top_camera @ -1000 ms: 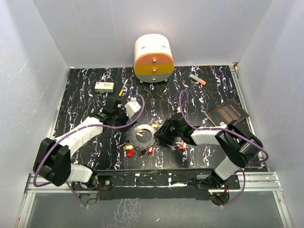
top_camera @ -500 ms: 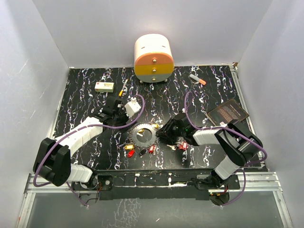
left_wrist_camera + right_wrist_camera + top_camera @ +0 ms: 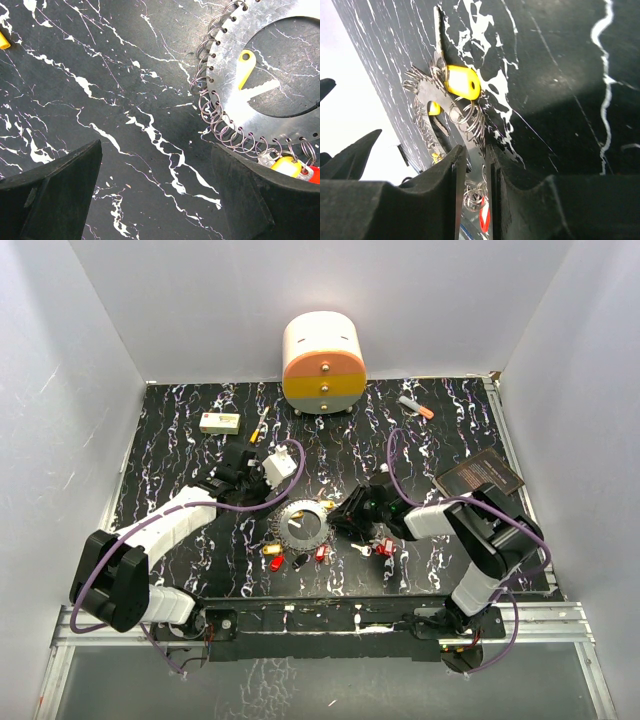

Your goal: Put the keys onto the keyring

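Note:
The keyring point(image 3: 303, 528), a flat grey metal disc with small wire loops round its rim, lies mid-table. My right gripper point(image 3: 347, 517) is closing on its right edge; in the right wrist view the plate point(image 3: 470, 165) sits between the fingertips point(image 3: 459, 160). A yellow-headed key point(image 3: 462, 82) hangs on the rim beyond. Loose red and yellow keys point(image 3: 275, 556) lie in front of the ring, and red ones point(image 3: 383, 546) lie beside my right arm. My left gripper point(image 3: 262, 485) is open and empty, left of the ring point(image 3: 260, 105). A yellow key point(image 3: 246, 62) shows in the hole.
A round white, orange and yellow drawer unit point(image 3: 322, 362) stands at the back. An orange-tipped marker point(image 3: 416, 406), a white box point(image 3: 219, 422) and a dark booklet point(image 3: 480, 477) lie around the edges. White walls enclose the table.
My right gripper has shifted slightly away from the near edge at the ring's right rim. The left arm has not moved.

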